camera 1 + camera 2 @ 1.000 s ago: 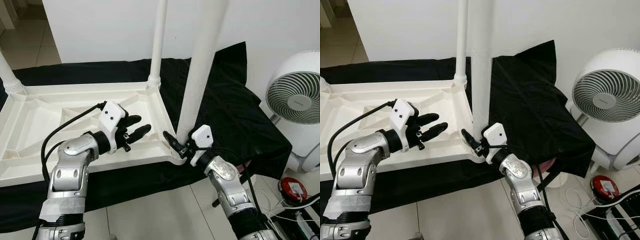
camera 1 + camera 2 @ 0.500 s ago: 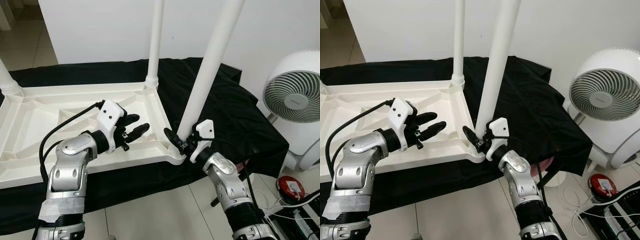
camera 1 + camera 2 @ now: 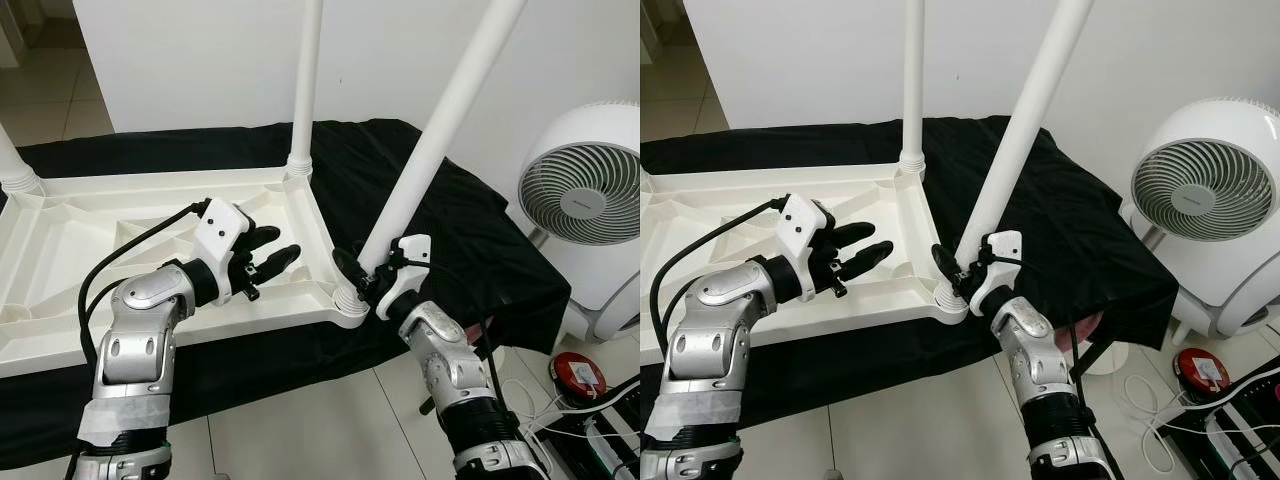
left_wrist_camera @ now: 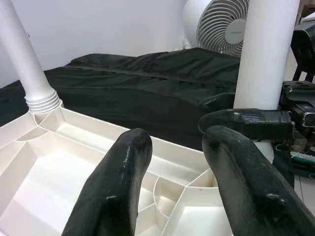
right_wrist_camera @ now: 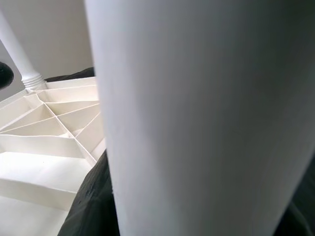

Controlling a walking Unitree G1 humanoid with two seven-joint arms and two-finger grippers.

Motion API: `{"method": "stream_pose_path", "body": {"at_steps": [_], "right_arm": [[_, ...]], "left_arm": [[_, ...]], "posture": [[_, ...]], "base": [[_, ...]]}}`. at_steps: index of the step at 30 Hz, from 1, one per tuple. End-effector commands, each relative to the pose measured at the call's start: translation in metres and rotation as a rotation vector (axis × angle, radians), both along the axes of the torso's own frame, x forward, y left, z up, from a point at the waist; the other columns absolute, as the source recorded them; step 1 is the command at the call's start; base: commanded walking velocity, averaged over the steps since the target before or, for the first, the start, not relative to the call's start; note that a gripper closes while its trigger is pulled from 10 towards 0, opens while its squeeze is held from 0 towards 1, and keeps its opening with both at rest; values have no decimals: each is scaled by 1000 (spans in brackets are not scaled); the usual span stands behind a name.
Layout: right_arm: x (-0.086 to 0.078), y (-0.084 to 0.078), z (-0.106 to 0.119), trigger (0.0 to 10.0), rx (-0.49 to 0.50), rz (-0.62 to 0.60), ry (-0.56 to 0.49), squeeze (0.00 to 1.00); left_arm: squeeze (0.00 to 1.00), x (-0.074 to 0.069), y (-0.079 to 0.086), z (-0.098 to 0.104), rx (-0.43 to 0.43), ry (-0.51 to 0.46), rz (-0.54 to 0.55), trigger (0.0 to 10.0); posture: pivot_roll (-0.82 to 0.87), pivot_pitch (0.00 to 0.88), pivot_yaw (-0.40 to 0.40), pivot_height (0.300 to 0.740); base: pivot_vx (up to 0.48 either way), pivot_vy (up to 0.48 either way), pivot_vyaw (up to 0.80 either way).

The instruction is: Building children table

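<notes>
right pincer (image 3: 362, 280) clamps tilted table leg (image 3: 430, 158) at 5 o'clock corner | left pincer (image 3: 268, 256) parted above upturned tabletop (image 3: 70, 240)

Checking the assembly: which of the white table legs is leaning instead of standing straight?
The near-corner leg held by the right gripper; it tilts rightward, while the far leg stands upright.

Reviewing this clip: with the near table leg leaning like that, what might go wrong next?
1. The leaning leg is tilted at its corner socket; it may cross-thread or pop out.
2. The right claw grips it low near the base, so the long top could swing toward the fan.
3. The left claw hovers open above the tabletop without holding it, so that may shift.
</notes>
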State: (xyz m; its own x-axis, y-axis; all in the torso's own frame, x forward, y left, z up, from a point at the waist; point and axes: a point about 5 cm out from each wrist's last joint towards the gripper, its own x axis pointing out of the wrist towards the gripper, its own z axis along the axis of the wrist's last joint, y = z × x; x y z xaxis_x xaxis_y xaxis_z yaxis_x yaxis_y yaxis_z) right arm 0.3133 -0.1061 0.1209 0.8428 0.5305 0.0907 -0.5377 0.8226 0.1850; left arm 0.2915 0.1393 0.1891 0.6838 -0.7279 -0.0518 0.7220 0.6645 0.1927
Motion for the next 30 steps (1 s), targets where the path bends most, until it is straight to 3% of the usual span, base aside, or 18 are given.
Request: {"method": "stream_pose_path", "body": {"at_steps": [1, 3, 5, 6, 7, 8, 14, 18, 21, 22, 24, 25, 28, 30], "right_arm": [[-7, -1, -20, 10000, -55, 4, 68, 0], [-10, 0, 6, 10000, -1, 64, -34, 0], [-10, 0, 14, 10000, 14, 78, -53, 0], [-10, -2, 23, 10000, 25, 94, -76, 0], [-10, -2, 23, 10000, 25, 94, -76, 0], [-11, -4, 34, 10000, 31, 118, -106, 0], [-9, -17, 65, 10000, 39, 190, -179, 0], [-6, -23, 69, 10000, 7, 215, -191, 0], [-5, -29, 71, 10000, -62, 260, -199, 0], [-6, -33, 72, 10000, -109, 295, -190, 0], [-6, -33, 72, 10000, -109, 295, -190, 0], [-6, -35, 71, 10000, -131, 314, -184, 0], [-3, -43, 70, 10000, -223, 354, -170, 0], [-2, -45, 71, 10000, -237, 356, -167, 0]], "left_arm": [[0, 7, 6, 4, -20, -45, 223, 10000], [0, 6, 0, 4, -38, -46, 180, 10000], [0, 5, -2, 4, -50, -45, 164, 10000], [427, 5, -3, 5, -62, -41, 155, 10000], [427, 5, -3, 5, -62, -41, 155, 10000], [1000, 5, -5, 6, -77, -32, 129, 10000], [1000, 1, -21, 16, -110, -22, -70, 10000], [1000, 2, -28, 27, -119, -38, -162, 10000], [1000, 3, -35, 45, -169, -55, -251, 10000], [1000, 3, -39, 59, -222, -52, -317, 10000], [1000, 3, -39, 59, -222, -52, -317, 10000], [0, 1, -42, 66, -237, -51, -360, 10000], [0, -5, -51, 82, -250, -58, -489, 10000], [0, -5, -53, 85, -254, -56, -507, 10000]], "posture": [[34, 43, -56, 740], [30, 39, -59, 740], [30, 39, -59, 740], [26, 36, -63, 740], [26, 36, -63, 740], [26, 36, -63, 740], [5, 19, -73, 740], [3, 11, -76, 740], [0, 1, -78, 740], [-1, 0, -77, 740], [-1, 0, -77, 740], [-5, 0, -76, 740], [-9, 0, -74, 740], [-10, 0, -72, 740]], "base": [[0, 0, 0], [0, 0, 0], [0, 0, 0], [0, 0, 0], [0, 0, 0], [0, 0, 0], [0, 0, 0], [0, 0, 0], [0, 0, 0], [0, 0, 0], [0, 0, 0], [0, 0, 0], [0, 0, 0], [0, 0, 0]]}}
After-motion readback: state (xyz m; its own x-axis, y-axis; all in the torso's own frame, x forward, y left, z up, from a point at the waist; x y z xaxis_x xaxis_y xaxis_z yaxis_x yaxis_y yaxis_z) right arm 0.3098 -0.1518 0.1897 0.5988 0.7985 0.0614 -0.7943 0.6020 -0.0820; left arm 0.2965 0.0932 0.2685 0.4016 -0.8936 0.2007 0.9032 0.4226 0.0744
